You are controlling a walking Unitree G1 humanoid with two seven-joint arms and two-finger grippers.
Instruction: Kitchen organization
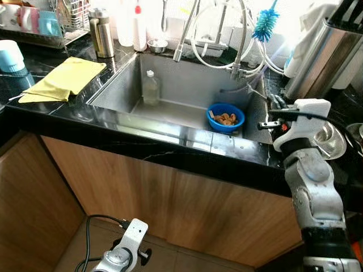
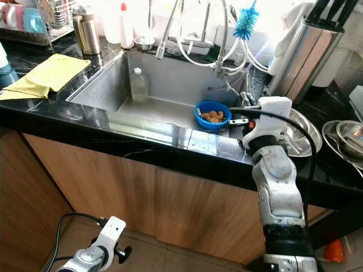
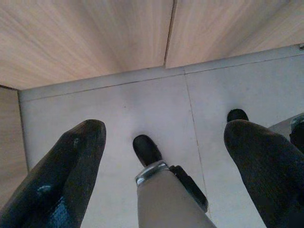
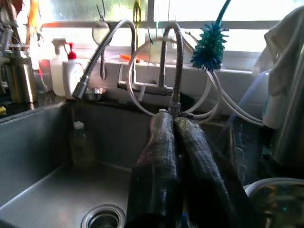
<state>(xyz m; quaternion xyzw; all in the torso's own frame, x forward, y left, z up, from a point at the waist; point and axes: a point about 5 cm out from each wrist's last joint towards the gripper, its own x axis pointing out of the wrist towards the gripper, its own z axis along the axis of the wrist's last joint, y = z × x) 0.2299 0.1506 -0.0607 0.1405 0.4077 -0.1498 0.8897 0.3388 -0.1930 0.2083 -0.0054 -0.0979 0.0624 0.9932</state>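
Note:
A steel sink (image 1: 170, 133) is set in a black counter. In its right front corner sits a blue bowl (image 1: 226, 117) of brown food scraps. A clear bottle (image 1: 150, 88) stands upright at the sink's back left. My right gripper (image 1: 275, 102) hovers over the sink's right rim, just right of the bowl. Its two black fingers (image 4: 164, 142) are pressed together, shut on nothing. My left gripper (image 3: 164, 128) hangs low by the cabinet front, open, with the tiled floor and my foot below it.
A yellow cloth (image 1: 63, 79) lies on the counter to the left, near a steel flask (image 1: 102, 33) and a dish rack (image 1: 51, 22). Faucet hoses (image 1: 187, 28) and a blue brush (image 1: 265, 22) hang behind the sink. Steel dishes (image 2: 346, 136) and a knife holder (image 1: 323, 56) crowd the right.

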